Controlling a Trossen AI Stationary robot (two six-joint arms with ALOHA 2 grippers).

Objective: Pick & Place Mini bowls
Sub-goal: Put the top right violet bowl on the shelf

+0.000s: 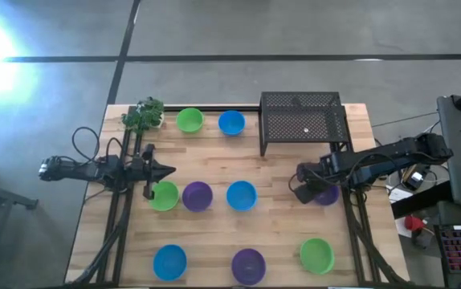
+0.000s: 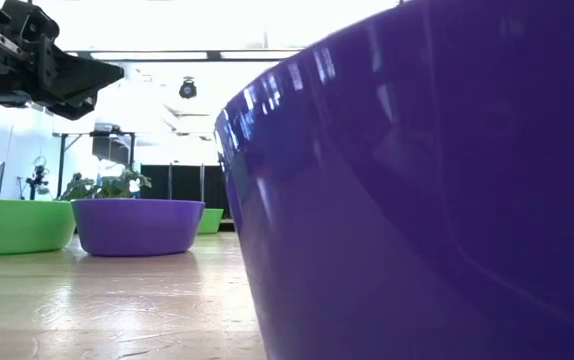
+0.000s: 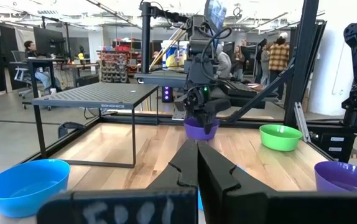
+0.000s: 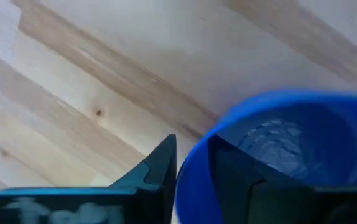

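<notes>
Gripping: right gripper [image 1: 311, 193] clamps glossy purple bowl [image 3: 198, 130] rim, 3 o'clock on table [image 1: 279, 233]
Left gripper [image 1: 166, 170]: closed
Rack lettering [image 3: 116, 106]: "SONGMICS"

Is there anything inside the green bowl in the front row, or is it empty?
Empty. The green bowl sits upright, and the high view shows only its bare green inside.
</notes>
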